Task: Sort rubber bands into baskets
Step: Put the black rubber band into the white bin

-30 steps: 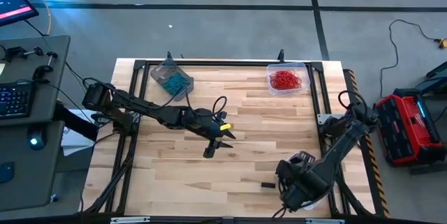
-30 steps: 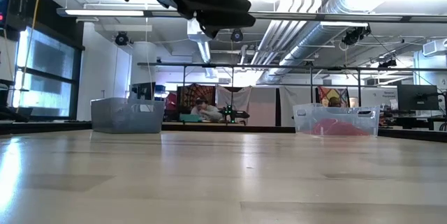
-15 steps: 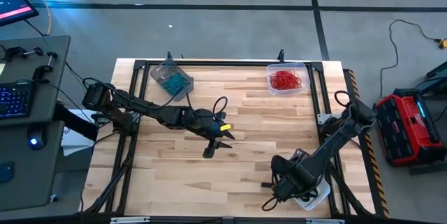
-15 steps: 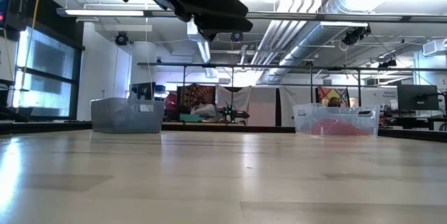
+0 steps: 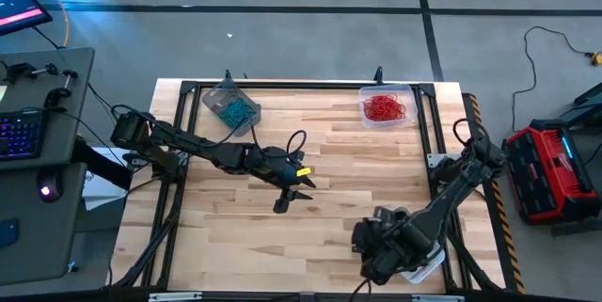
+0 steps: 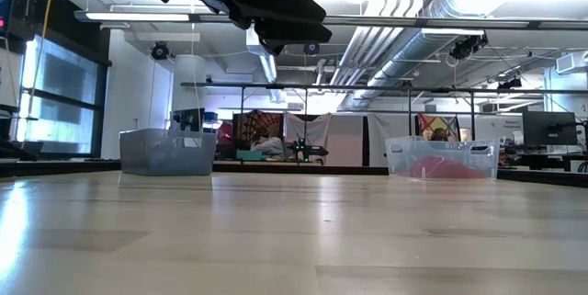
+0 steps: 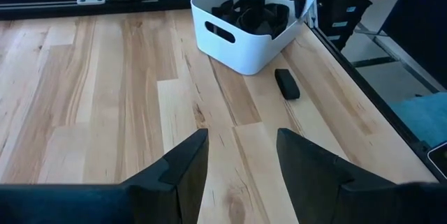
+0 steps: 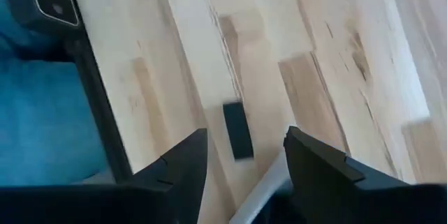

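My right end effector [image 8: 241, 158] hangs open and empty over the tabletop's [image 5: 329, 166] near right corner; a small black block [image 8: 237, 130] lies just ahead, the whitish basket [image 7: 244, 21] of dark rubber bands [image 7: 251, 11] beside it. My left end effector [image 7: 241, 161] waits open mid-table.

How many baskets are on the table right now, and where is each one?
3. A grey-tinted basket sits at the far left of the table, a clear basket at the far right, and a white basket near the right front corner, partly hidden from above.
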`<move>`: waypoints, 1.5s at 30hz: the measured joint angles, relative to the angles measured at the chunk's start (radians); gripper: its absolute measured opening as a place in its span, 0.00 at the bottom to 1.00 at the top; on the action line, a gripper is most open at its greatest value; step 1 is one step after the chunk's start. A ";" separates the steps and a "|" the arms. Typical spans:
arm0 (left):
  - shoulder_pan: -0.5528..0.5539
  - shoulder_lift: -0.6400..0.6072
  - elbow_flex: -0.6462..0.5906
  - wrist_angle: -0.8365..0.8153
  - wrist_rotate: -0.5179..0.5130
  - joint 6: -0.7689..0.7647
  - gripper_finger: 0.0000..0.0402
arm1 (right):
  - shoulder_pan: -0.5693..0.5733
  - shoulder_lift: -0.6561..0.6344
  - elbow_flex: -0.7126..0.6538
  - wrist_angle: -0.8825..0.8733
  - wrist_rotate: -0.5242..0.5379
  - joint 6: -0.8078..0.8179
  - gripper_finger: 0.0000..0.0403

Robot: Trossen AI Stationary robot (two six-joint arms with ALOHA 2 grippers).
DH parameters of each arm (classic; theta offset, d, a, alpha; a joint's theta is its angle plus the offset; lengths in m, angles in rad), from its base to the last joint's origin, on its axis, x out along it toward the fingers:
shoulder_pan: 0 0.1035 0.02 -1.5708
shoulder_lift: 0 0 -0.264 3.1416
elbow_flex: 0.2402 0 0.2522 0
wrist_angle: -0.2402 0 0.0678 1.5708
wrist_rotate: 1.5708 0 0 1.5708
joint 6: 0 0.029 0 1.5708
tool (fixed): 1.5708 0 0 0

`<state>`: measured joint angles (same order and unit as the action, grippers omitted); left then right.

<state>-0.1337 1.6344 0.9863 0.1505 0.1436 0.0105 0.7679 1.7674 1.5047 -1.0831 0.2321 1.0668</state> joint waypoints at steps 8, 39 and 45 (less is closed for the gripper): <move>0.000 0.000 0.000 -0.014 0.000 0.000 0.41 | -0.039 0.132 0.000 0.056 -0.059 -0.185 0.45; 0.000 0.000 0.001 -0.053 0.000 0.000 0.41 | -0.074 0.302 -0.040 0.145 -0.184 -0.307 0.20; 0.000 0.000 0.001 -0.054 0.000 0.000 0.41 | -0.075 0.302 -0.047 0.153 -0.200 -0.330 0.20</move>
<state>-0.1337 1.6341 0.9871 0.0961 0.1436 0.0109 0.6933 2.0697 1.4582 -0.9298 0.0318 0.7368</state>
